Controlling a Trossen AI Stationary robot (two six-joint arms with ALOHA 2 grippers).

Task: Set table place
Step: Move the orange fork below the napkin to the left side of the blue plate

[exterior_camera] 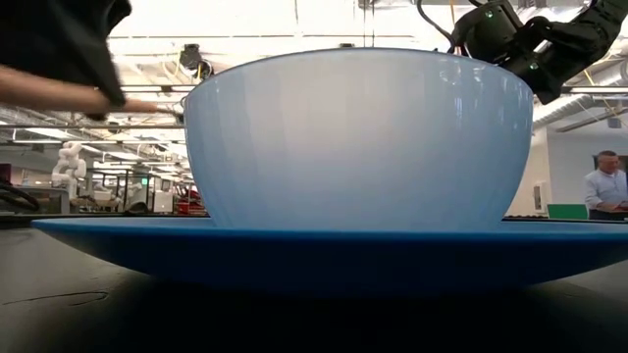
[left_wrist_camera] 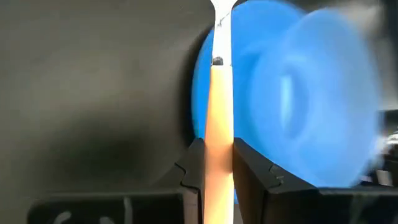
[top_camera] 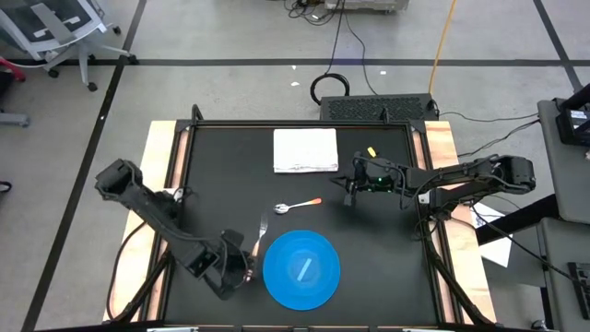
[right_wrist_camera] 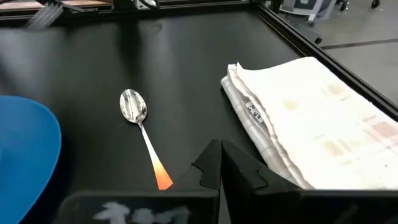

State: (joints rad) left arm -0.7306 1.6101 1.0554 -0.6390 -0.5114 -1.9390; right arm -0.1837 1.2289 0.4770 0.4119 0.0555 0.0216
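- Plate [top_camera: 301,268], round and blue, lies at the near edge of the black table [top_camera: 221,166], with the see-through blue bowl [exterior_camera: 358,137] standing on it; only the low view shows the bowl's full height, while from above it is just a paler patch.
- Left gripper [top_camera: 241,267] sits just left of the plate, closed on the pale handle of the fork [left_wrist_camera: 217,112]. Its wrist view shows the handle pinched between both fingers; from above the tines point away up the table.
- Spoon [top_camera: 298,205] with the orange handle lies loose beyond the plate, near mid-table.
- Right gripper [right_wrist_camera: 221,163] hovers just past the spoon's handle, fingers together and holding nothing.
- Folded white cloth [top_camera: 305,149] rests farthest back.
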